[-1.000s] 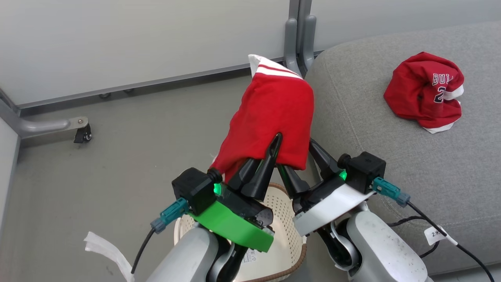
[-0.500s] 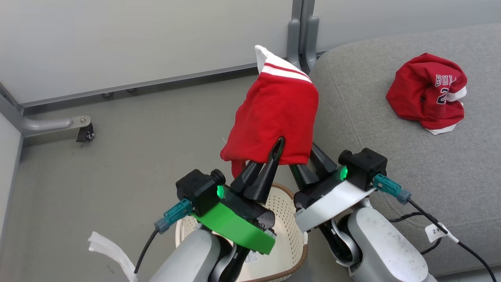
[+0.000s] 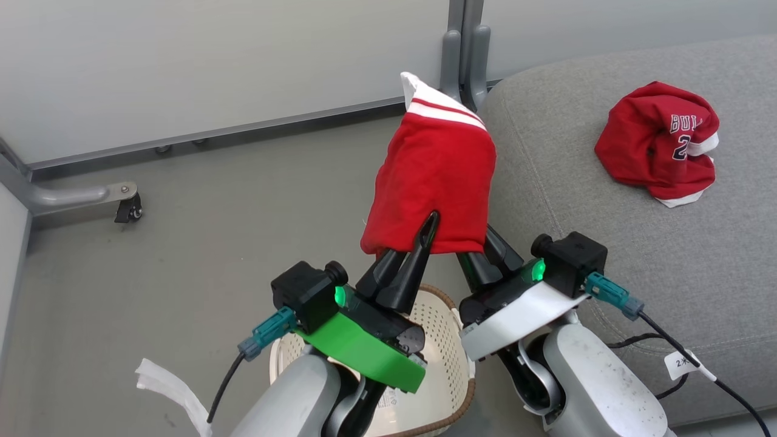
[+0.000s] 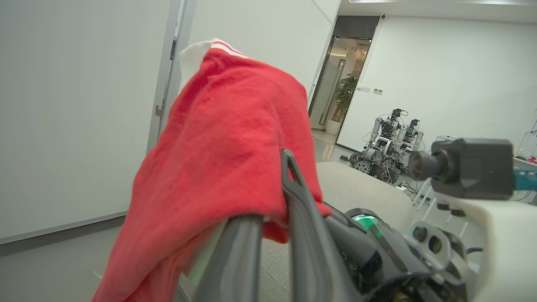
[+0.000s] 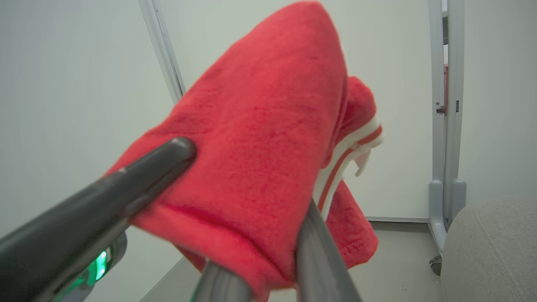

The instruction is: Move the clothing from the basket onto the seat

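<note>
Two grips on striped garment (image 3: 434,176), aloft by seat (image 3: 607,273) left edge: left gripper (image 3: 419,240) clamped, right gripper (image 3: 485,249) narrow, pinching cloth. Basket (image 3: 449,340) beneath arms. Jersey (image 3: 658,149) on seat.

Layout: striped garment (image 3: 434,176) aloft above basket (image 3: 447,340); basket on floor (image 3: 200,230), just L of seat (image 3: 607,255); jersey (image 3: 652,149) on seat, R side, well apart from basket.

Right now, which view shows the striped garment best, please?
The head view: the striped garment shows nearly whole, white band and stripes on top. The left wrist view and right wrist view each give a close, partial stretch of red cloth with some stripe.
</note>
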Controlling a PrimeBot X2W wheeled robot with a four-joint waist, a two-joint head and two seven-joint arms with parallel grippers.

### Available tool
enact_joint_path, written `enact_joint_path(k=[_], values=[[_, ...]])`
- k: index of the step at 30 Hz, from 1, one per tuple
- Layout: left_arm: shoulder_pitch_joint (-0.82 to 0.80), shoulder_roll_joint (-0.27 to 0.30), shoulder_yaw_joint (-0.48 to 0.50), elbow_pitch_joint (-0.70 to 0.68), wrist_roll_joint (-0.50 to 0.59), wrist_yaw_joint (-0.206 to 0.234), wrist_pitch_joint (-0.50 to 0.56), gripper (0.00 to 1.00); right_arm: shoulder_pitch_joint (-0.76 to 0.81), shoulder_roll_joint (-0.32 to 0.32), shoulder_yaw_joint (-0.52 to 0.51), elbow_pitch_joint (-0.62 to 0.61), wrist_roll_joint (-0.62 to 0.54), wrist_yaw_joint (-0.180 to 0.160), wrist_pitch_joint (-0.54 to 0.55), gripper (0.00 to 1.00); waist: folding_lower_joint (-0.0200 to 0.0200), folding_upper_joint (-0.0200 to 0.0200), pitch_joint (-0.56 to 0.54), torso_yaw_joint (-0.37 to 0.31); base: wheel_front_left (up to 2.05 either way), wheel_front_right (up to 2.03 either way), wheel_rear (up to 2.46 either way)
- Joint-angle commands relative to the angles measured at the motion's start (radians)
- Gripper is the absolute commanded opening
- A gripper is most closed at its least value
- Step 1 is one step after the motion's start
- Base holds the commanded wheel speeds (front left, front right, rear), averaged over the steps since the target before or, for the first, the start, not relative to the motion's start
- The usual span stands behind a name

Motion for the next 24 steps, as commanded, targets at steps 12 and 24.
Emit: enact_joint_path(k=[12, 24], values=[[0.021, 0.006, 0.000, 0.007, -0.002, -0.002, 0.000, 0.13, 0.015, -0.006, -0.023, -0.022, 0.018, -0.003, -0.003, 0.00, 0.0000, 0.0000, -0.006, 0.005, 0.00, 0.00, 0.00], [0.040, 0.006, 0.028, 0.033, 0.026, -0.002, 0.001, 1.00, 0.024, -0.004, -0.082, -0.051, 0.035, -0.002, -0.003, 0.00, 0.0000, 0.0000, -0.001, 0.017, 0.00, 0.00, 0.00]])
